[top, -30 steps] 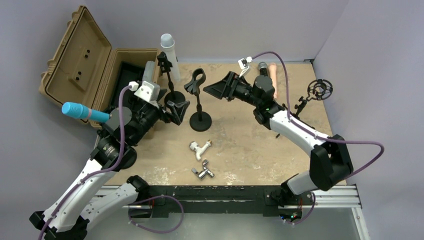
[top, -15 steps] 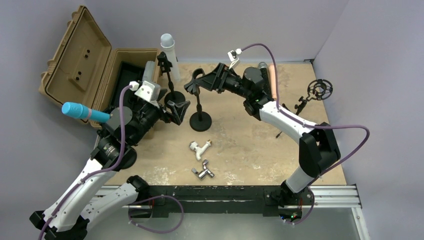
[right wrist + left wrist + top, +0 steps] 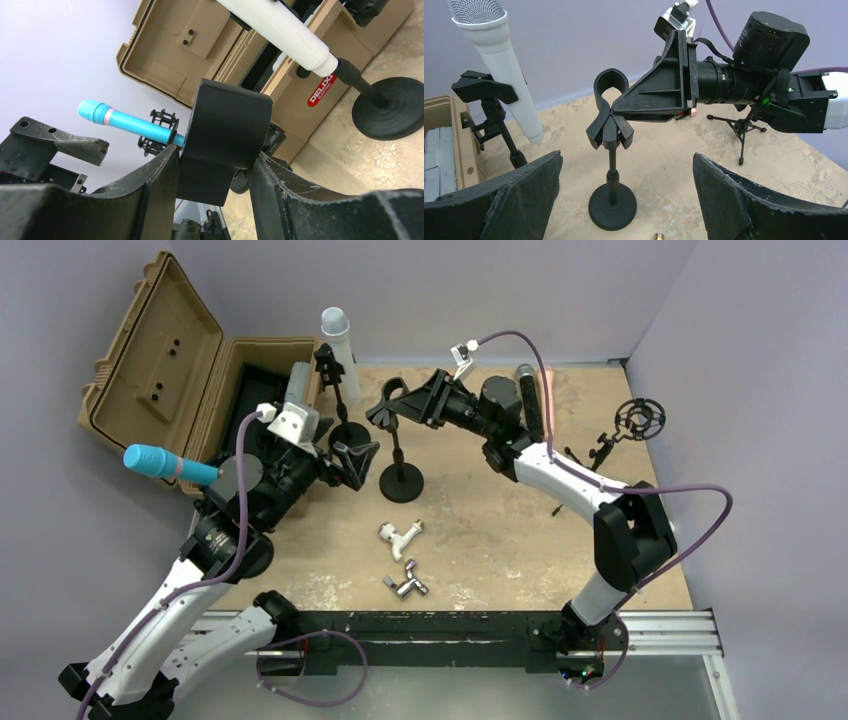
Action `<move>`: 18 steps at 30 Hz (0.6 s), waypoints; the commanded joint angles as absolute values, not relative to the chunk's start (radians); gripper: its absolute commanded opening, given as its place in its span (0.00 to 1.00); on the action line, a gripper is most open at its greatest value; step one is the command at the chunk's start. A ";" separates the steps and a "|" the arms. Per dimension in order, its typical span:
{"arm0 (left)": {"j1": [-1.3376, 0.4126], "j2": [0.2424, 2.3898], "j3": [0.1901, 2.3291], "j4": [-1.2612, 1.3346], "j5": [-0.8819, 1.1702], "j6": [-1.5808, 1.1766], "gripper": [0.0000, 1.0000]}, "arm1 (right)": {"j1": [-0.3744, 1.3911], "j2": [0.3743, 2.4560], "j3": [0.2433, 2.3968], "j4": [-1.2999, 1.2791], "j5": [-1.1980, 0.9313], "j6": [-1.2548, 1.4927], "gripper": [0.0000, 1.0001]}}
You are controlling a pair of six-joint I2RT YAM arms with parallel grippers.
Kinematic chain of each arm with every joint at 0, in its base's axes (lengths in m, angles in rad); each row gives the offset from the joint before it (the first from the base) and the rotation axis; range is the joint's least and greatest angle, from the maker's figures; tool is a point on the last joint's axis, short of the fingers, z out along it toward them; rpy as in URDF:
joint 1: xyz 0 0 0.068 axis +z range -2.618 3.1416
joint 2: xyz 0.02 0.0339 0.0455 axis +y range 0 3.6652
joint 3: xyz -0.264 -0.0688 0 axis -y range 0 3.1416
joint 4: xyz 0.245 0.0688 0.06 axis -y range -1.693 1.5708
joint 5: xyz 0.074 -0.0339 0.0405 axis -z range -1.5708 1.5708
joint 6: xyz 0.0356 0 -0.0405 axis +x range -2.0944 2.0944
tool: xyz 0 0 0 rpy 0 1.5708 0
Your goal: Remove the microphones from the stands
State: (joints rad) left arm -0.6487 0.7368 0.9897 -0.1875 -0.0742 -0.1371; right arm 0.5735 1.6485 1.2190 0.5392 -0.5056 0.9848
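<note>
red label — "DELIX", on the tan case

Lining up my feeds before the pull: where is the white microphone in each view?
Top external: white microphone, upper left of centre.
Left wrist: upper left corner.
Right wrist: along the top edge.
Shared landmark: tan case, visible in all three.
</note>
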 commanded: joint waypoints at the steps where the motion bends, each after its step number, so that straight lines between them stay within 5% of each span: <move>1: -0.653 0.727 1.000 -0.153 -0.069 -0.132 1.00 | 0.581 1.649 1.230 0.535 -0.458 0.954 0.36; 6: -0.653 0.729 1.000 -0.154 -0.069 -0.134 1.00 | 0.584 1.647 1.206 0.509 -0.429 0.943 0.28; 18: -0.653 0.738 1.002 -0.156 -0.067 -0.138 1.00 | 0.587 1.713 0.935 0.659 -0.451 0.969 0.26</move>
